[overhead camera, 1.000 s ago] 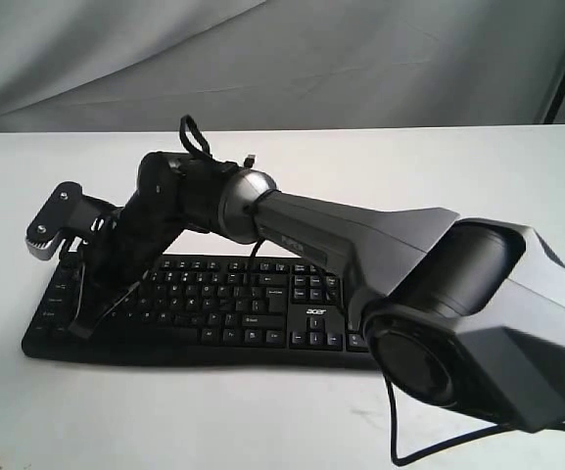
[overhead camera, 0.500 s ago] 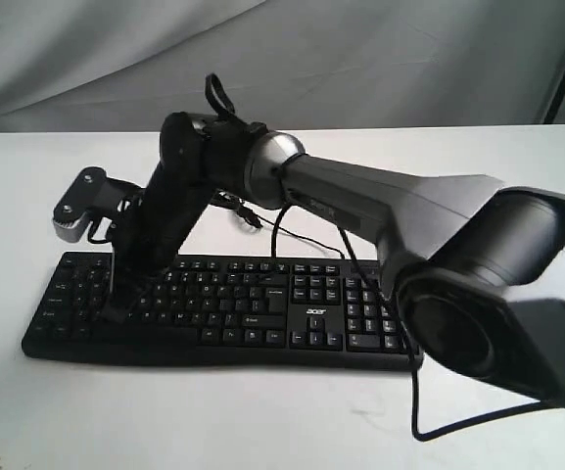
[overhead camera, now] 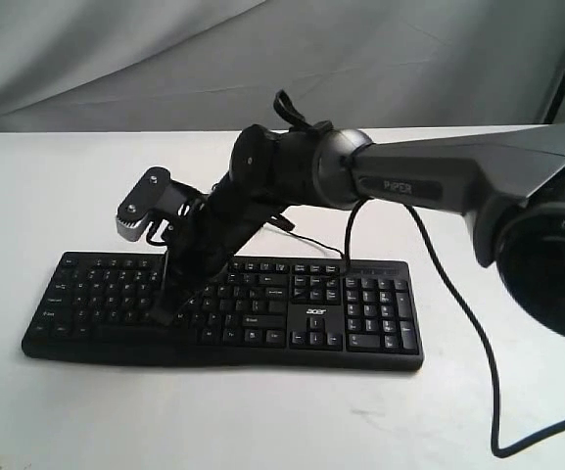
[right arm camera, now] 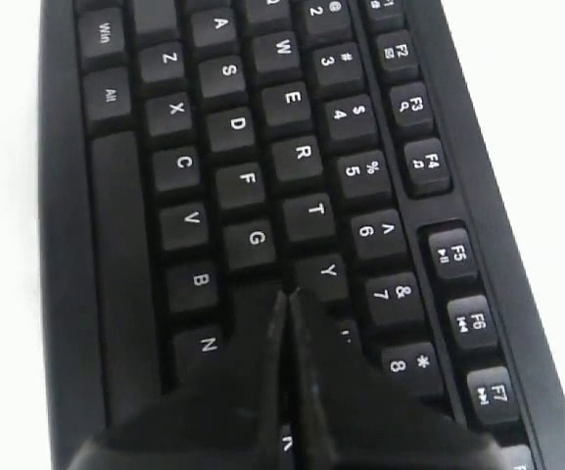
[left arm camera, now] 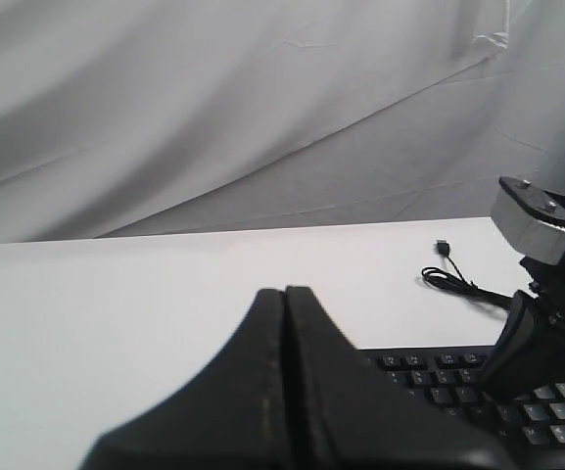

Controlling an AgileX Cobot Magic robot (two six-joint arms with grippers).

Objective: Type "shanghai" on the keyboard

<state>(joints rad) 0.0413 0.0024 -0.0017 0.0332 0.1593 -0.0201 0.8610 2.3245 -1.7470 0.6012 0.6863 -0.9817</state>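
My right gripper has its two black fingers pressed together into one narrow tip, and it holds nothing. It points down at the wide black plastic keyboard with white legends. In my right wrist view the tip covers the spot ringed by the G, Y, B and N keys (I cannot tell whether it presses the key beneath or hangs just above it). In the exterior view my right arm reaches in from the right and slants down to the left half of the letter block. The small white acer logo sits well to the right of the tip. The keyboard lies flat on the white tabletop, in front of a grey cloth backdrop. My left gripper is likewise closed tight and empty, and the keyboard's top rows show just past its fingers. Farther off, a thin black cable lies on the table with its plug loose.
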